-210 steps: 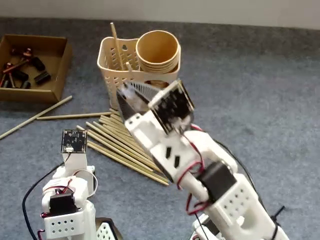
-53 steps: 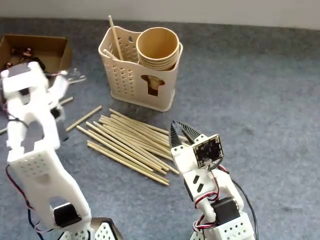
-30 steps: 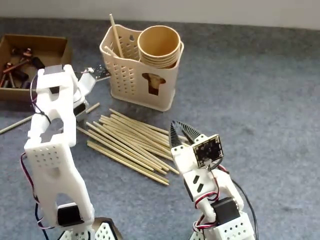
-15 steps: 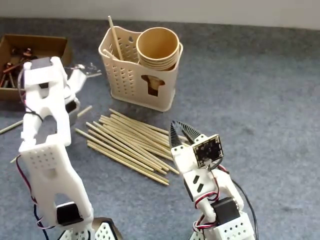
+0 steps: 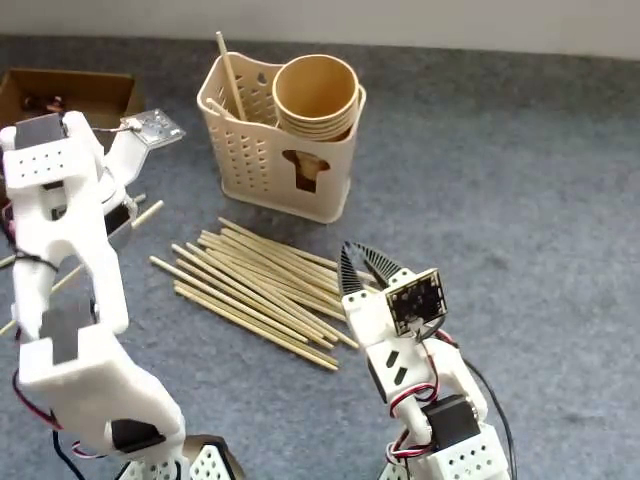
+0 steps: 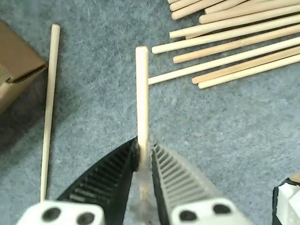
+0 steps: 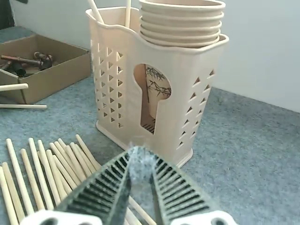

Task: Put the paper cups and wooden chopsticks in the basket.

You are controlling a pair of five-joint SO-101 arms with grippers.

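Note:
The cream perforated basket [image 5: 262, 160] stands at the back with a stack of paper cups [image 5: 316, 95] and an upright chopstick [image 5: 232, 75] inside. A fan of wooden chopsticks [image 5: 258, 287] lies on the grey carpet in front of it. My left gripper [image 6: 142, 149] is shut on one chopstick [image 6: 142, 93], held above the carpet left of the pile; its tip [image 5: 149, 210] pokes out beside the left arm. My right gripper [image 5: 352, 250] hovers shut and empty at the pile's right end, facing the basket [image 7: 117, 84] and cups [image 7: 180, 21].
A cardboard box [image 5: 95, 95] of dark small parts sits at the back left. A loose chopstick [image 6: 49, 93] lies on the carpet near the box corner [image 6: 14, 65]. Open carpet stretches to the right of the basket.
The left arm has reached toward the back and closed on the chopstick. The right arm has come down and away from the basket.

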